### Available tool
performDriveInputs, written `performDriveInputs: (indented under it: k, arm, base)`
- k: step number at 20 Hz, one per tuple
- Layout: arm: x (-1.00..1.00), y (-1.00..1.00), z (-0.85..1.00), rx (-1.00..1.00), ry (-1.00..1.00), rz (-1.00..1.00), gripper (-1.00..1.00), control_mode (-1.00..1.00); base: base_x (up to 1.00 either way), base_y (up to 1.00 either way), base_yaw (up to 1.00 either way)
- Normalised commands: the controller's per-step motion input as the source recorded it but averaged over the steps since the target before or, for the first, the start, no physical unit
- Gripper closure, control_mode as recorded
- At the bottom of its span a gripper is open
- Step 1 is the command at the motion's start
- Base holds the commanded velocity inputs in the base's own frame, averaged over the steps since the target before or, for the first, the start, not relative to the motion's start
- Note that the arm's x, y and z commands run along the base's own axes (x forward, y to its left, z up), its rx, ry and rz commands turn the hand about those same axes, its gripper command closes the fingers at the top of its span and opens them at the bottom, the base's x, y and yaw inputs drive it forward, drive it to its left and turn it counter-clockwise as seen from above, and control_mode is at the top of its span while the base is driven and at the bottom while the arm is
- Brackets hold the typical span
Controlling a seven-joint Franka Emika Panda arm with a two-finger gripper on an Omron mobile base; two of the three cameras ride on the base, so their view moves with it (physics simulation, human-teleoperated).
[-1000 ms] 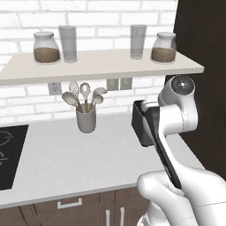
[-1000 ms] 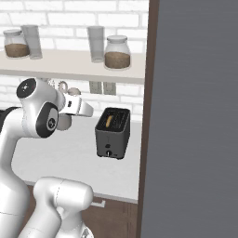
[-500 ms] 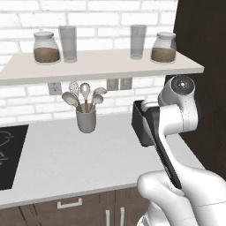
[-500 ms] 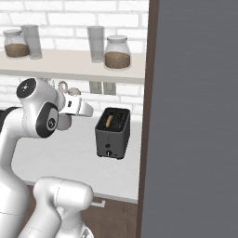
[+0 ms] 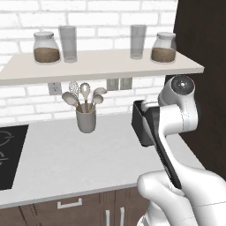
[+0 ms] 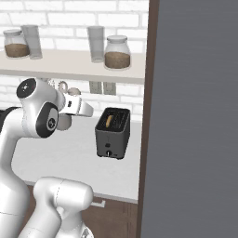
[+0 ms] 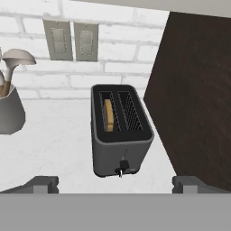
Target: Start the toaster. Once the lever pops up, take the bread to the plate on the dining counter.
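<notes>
the toaster (image 7: 119, 133) stands on the white worktop (image 7: 58, 144) just beside the dark cabinet side (image 7: 194, 90), with the bread (image 7: 108, 115) upright in its left slot and its lever (image 7: 120, 169) low on the near end. the hand (image 7: 115, 182) hovers near that end with its fingers (image 7: 43, 182) spread wide and nothing between them. at about ten o'clock from the toaster in the hand view sits a grey cup of spoons (image 7: 9, 108), and two wall switches (image 7: 72, 39) are at eleven o'clock.

White arm raised and bent, pincer (image 7: 115, 184) spread wide, holding nothing, aimed forward
</notes>
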Motion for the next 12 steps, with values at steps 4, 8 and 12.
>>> performDriveInputs:
  k: [4,8,12]
  arm:
    - [0.00,0.00,0.00,0.00,0.00,0.00,-1.00,-1.00]
    - [0.00,0.00,0.00,0.00,0.00,0.00,-1.00,-1.00]
    - [0.00,0.00,0.00,0.00,0.00,0.00,-1.00,-1.00]
  base:
    - [0.00,0.00,0.00]
    - [0.00,0.00,0.00]
    - [0.00,0.00,0.00]
